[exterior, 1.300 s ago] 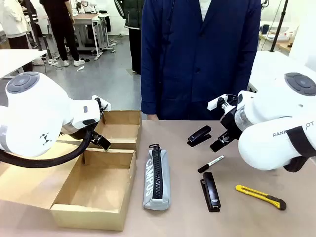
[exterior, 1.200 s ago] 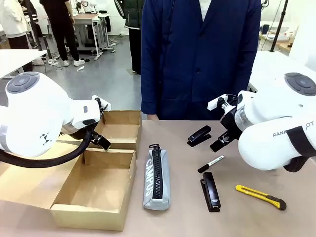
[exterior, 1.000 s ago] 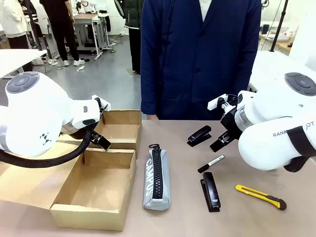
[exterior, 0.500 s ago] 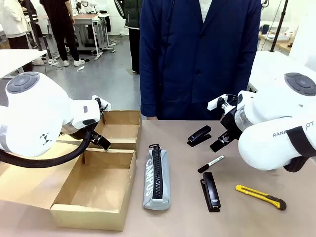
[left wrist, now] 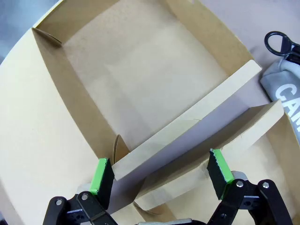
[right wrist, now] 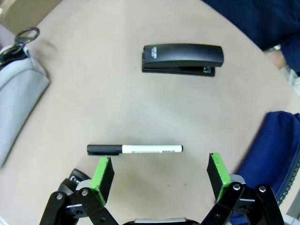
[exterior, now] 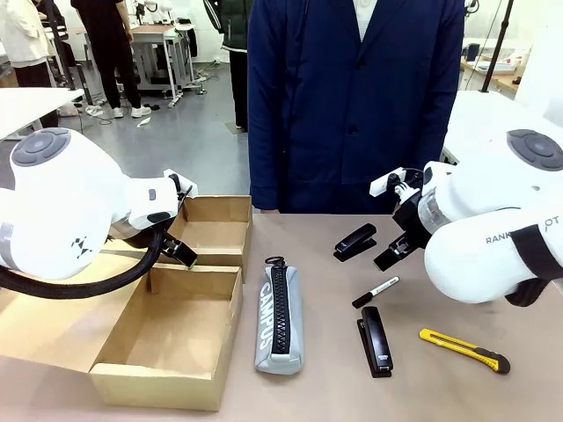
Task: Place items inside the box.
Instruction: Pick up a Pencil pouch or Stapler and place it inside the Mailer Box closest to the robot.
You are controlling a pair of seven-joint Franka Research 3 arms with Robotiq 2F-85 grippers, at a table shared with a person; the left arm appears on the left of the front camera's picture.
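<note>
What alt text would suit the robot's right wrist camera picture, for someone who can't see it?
The right claw, open, points down at a black-and-white marker lying on a tan table. Beyond it lies a black stapler; a grey pencil case sits at the picture's left edge.

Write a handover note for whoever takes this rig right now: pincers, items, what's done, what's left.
Left pincer: open, holding nothing, above the adjoining walls of the two boxes.
Right pincer: open, holding nothing, over the marker.
On the table, to the right of the boxes: grey pencil case, far stapler, marker, near stapler, yellow knife, blue pencil case.
Done: no item seen inside the boxes.
Left: all six items go in. The marker looks like the likely first pick for the right pincer.
</note>
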